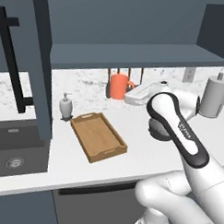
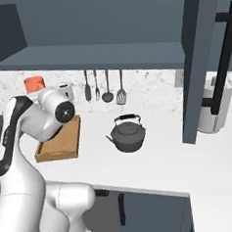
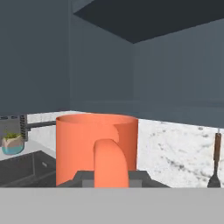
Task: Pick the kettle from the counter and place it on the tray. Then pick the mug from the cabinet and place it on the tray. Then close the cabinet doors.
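My gripper [image 3: 109, 177] is shut on the loop handle of the orange mug [image 3: 96, 144]. It holds the mug upright in the air below the cabinet shelf [image 1: 135, 55] and above the counter [image 1: 144, 147]. From the left base view, the mug [image 1: 118, 86] hangs behind the tray [image 1: 98, 136], which is empty. The dark grey kettle [image 2: 128, 133] stands on the counter to the right of the tray [image 2: 61, 141], partly hidden by my arm in the left base view. Both cabinet doors stand open: the left door [image 1: 40, 60] and the right door [image 2: 197, 58].
A soap dispenser [image 1: 65, 106] stands by the tray's far left corner. A grey paper-towel roll [image 1: 215, 96] is at the right. Utensils [image 2: 106, 86] hang on the back wall. A dark sink [image 1: 15, 146] lies at the left, with a potted plant [image 3: 12, 143] beyond it.
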